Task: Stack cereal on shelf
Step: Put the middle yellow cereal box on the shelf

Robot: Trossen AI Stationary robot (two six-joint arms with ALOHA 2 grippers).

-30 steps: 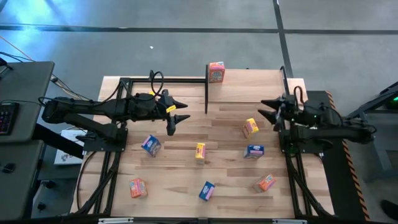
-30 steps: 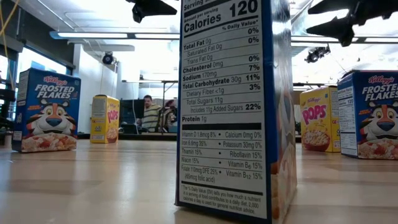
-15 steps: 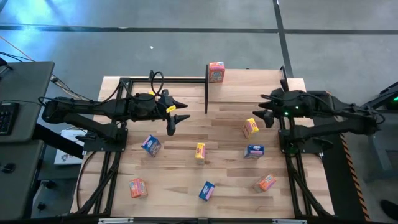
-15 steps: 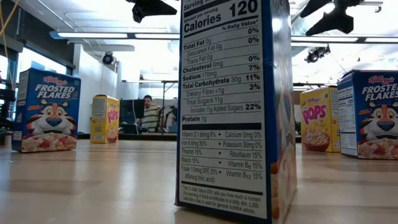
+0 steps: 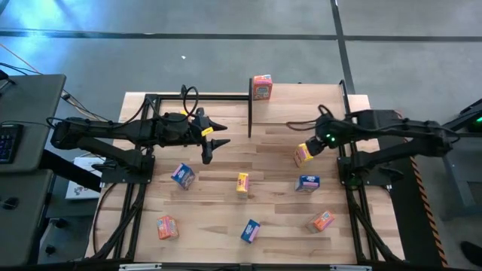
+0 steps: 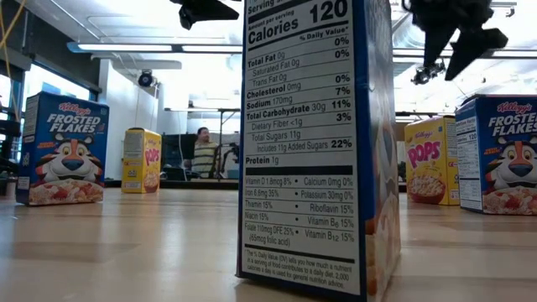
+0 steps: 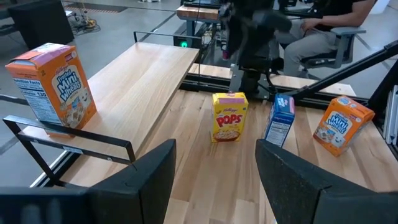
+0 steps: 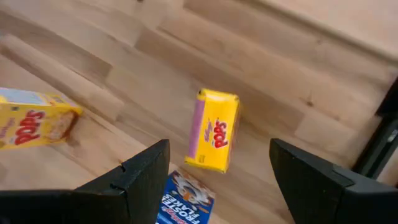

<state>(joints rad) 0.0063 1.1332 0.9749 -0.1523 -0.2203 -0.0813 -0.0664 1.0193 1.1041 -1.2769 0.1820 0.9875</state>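
Note:
Several tiny cereal boxes stand on the plank tabletop. One orange-pink box [image 5: 262, 87] [image 7: 53, 84] stands on the light-wood shelf [image 5: 301, 102] [image 7: 146, 78]. My right gripper [image 5: 311, 144] [image 8: 219, 152] [image 6: 457, 42] hovers open above an upright yellow box [image 5: 303, 155] [image 8: 214, 130], fingers pointing down and touching nothing. A blue box [image 5: 307, 183] [image 8: 189, 202] stands just nearer, and another yellow box [image 5: 242, 183] [image 8: 34, 124] is at mid-table. My left gripper [image 5: 217, 141] [image 7: 214, 174] waits open in the air left of the shelf.
More boxes stand on the table: blue [image 5: 183, 175], blue [image 5: 250, 230], orange-pink [image 5: 166, 226], orange-pink [image 5: 322, 220]. A black metal frame [image 5: 199, 96] extends left of the shelf. A blue box [image 6: 319, 143] fills the middle of the low view. A seated person [image 6: 204, 151] is behind the table.
My right gripper has come down over the yellow box, and has tipped from level to pointing down. It stays open. The left arm and all boxes have kept still.

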